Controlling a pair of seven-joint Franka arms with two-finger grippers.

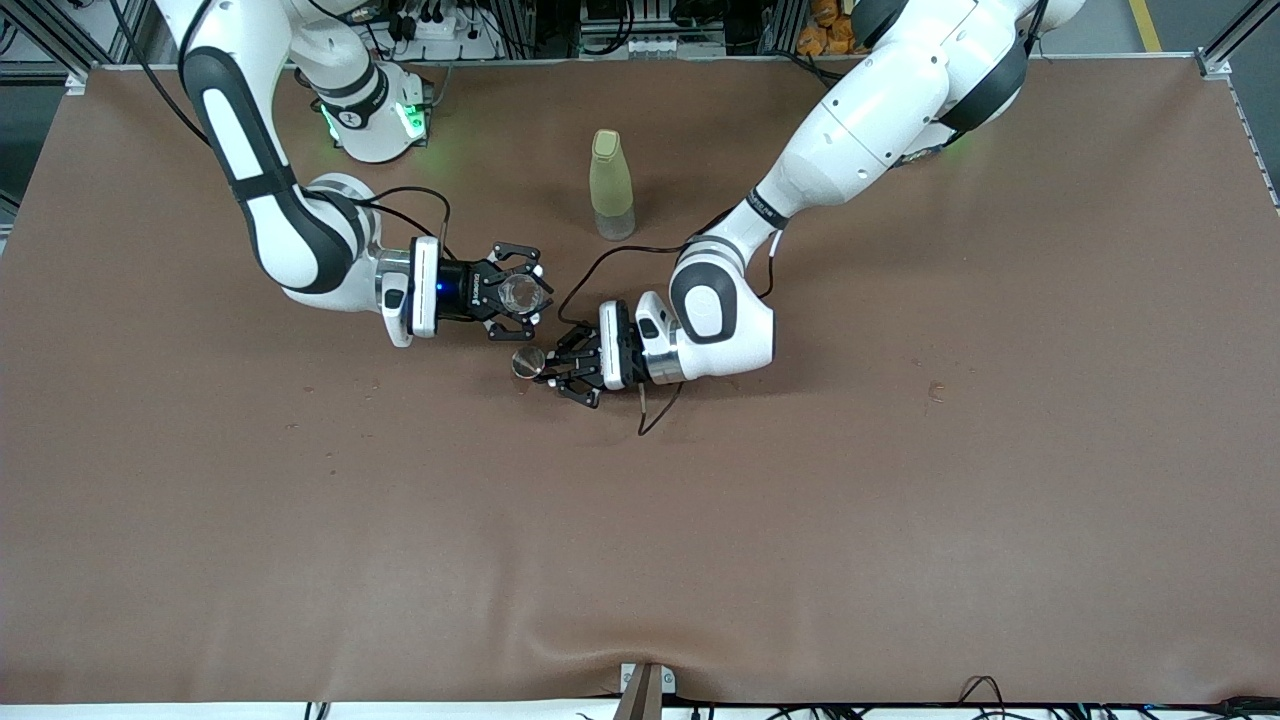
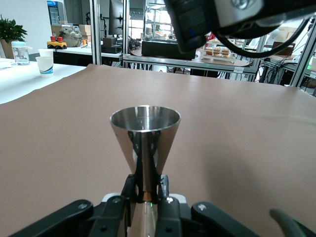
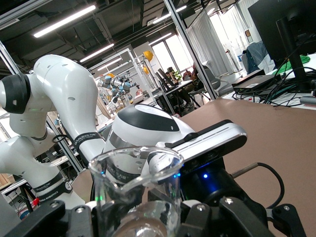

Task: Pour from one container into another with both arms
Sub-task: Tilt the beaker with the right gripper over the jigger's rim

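Bottle (image 1: 611, 184) on table (image 1: 900, 500) — between arms' bases.

Lower half of polished steel cone-shaped jigger (image 2: 144, 143) hidden between black fingers (image 2: 114, 217); clear glass beaker (image 3: 136, 190) base cut off at 6 o'clock edge.

Brown bench (image 1: 900, 520); pale yellow-green bottle (image 1: 611, 185); shiny silver jigger (image 2: 144, 143); clear glass beaker (image 3: 136, 190); white arms with black bands; both claws black

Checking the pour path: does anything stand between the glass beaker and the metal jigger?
Nothing visible does. The right gripper holds the glass beaker, the left gripper holds the metal jigger beside it, with only bare table between. The green bottle stands apart.
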